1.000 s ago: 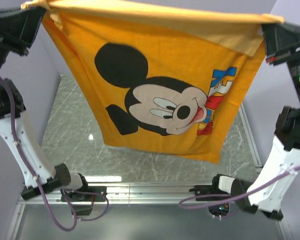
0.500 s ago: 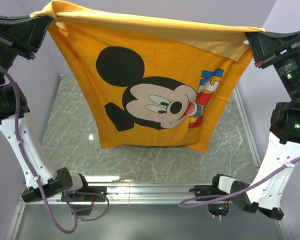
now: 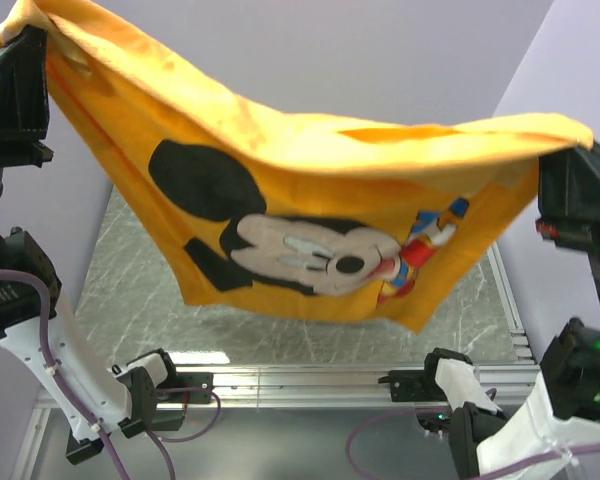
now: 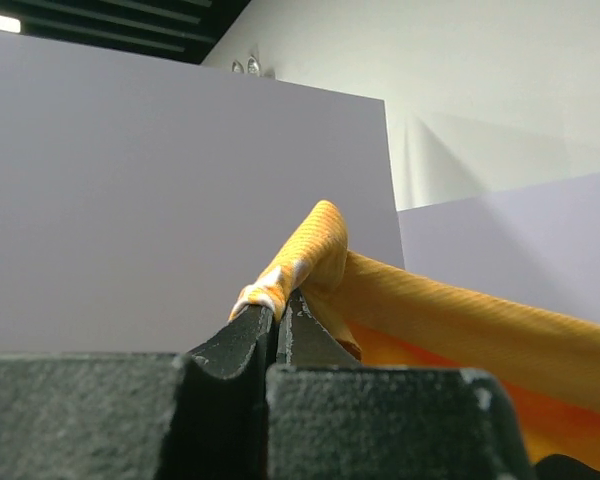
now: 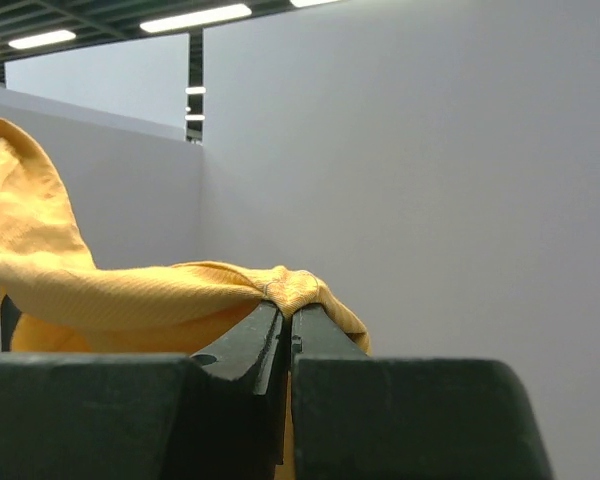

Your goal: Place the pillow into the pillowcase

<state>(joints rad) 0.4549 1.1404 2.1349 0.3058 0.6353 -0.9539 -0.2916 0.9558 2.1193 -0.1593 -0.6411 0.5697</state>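
Note:
The orange pillowcase (image 3: 300, 190) with the Mickey Mouse face hangs in the air between both arms, billowing, its lower edge above the table. My left gripper (image 3: 10, 40) is shut on its upper left corner, seen as bunched orange cloth (image 4: 305, 250) pinched between the black fingers (image 4: 240, 335) in the left wrist view. On the right, my right gripper (image 3: 570, 150) is shut on the other upper corner, with the cloth (image 5: 130, 290) folded over the fingers (image 5: 250, 340). The pillow is out of view.
A marbled grey table top (image 3: 150, 290) lies under the hanging cloth. Lilac walls (image 3: 380, 60) enclose the back and both sides. A metal rail (image 3: 300, 380) with both arm bases runs along the near edge.
Both grippers have risen slightly, the left moving left and the right back toward the near edge; the taut top edge now sags and billows, and the Mickey face is tilted flatter. The arms' elbows have shifted too.

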